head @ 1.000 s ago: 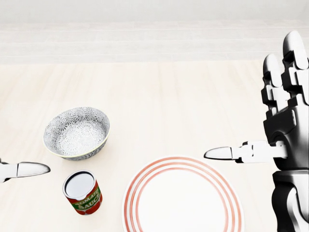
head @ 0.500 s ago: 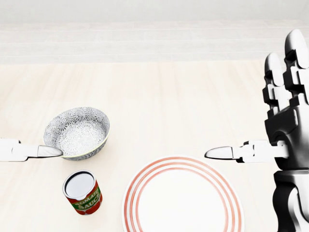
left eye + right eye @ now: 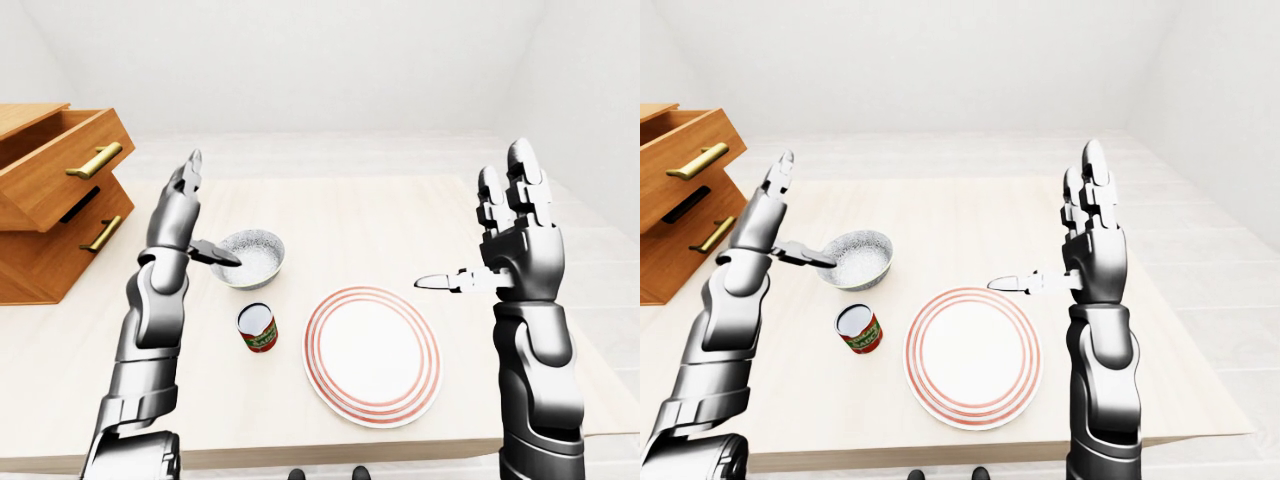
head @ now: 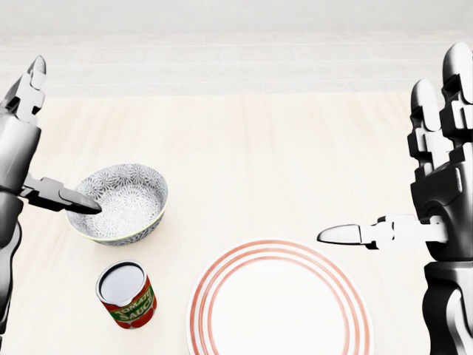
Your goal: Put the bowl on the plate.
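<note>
The patterned bowl (image 4: 118, 203) is sitting upright on the desk (image 4: 259, 140), nearer its left edge in the head view, beside the red-ringed plate (image 4: 281, 310) and a tomato sauce can (image 4: 126, 294). It is looking like glazed ceramic: rigid, slick, chippable, fairly light, best pinched across the rim wall. The left hand (image 4: 18, 151) is standing spread, thumb tip poking over the bowl's left rim; whether it is touching, I cannot tell. The right hand (image 4: 440, 188) is hovering splayed and empty near the right edge. A wooden drawer unit (image 3: 55, 190) is standing on the desk's left end in a white room.
</note>
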